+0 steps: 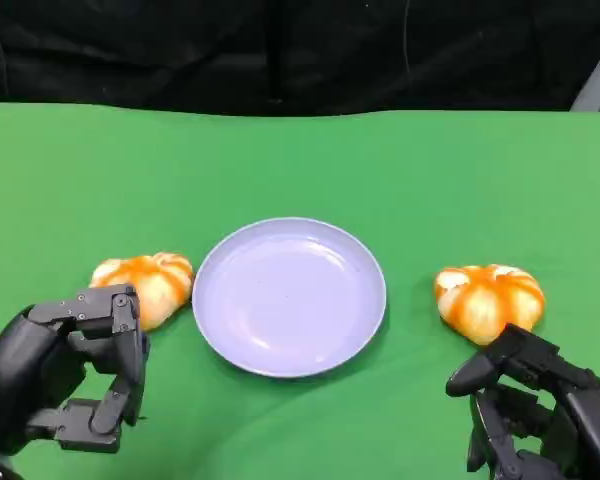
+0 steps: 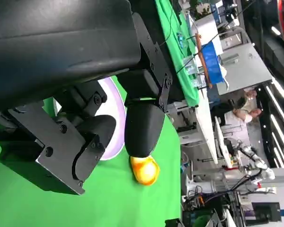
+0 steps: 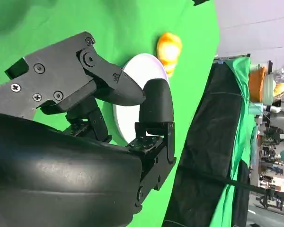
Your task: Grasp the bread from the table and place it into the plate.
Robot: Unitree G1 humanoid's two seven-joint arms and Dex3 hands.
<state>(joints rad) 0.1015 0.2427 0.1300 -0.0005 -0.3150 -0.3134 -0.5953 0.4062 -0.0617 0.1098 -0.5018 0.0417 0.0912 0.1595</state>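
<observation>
So from my seat the green table (image 1: pixel 300 160) takes up most of the head view, with the pale lilac plate (image 1: pixel 289 296) sitting bare in the middle of the frame. My left hand (image 1: pixel 75 372) is at the lower left, fingers apart and curled a bit, holding nothing; its upper fingers sit just in front of the left bread (image 1: pixel 146 282), and I can't tell if they actually touch it. My right hand (image 1: pixel 540 410) is at the lower right, also loose with nothing in it, fingertips just below the right bread (image 1: pixel 489 297). Both breads are round, glossy orange buns with pale creases, pumpkin-looking, lying on the table either side of the plate, the left one nearly against the rim.

Left wrist view catches the far bun (image 2: pixel 144 170) past a fingertip, plus people and benches in the upper right of the frame. Right wrist view shows the other bun (image 3: pixel 169 49) beyond the plate's edge (image 3: pixel 142 64), near the top middle.
</observation>
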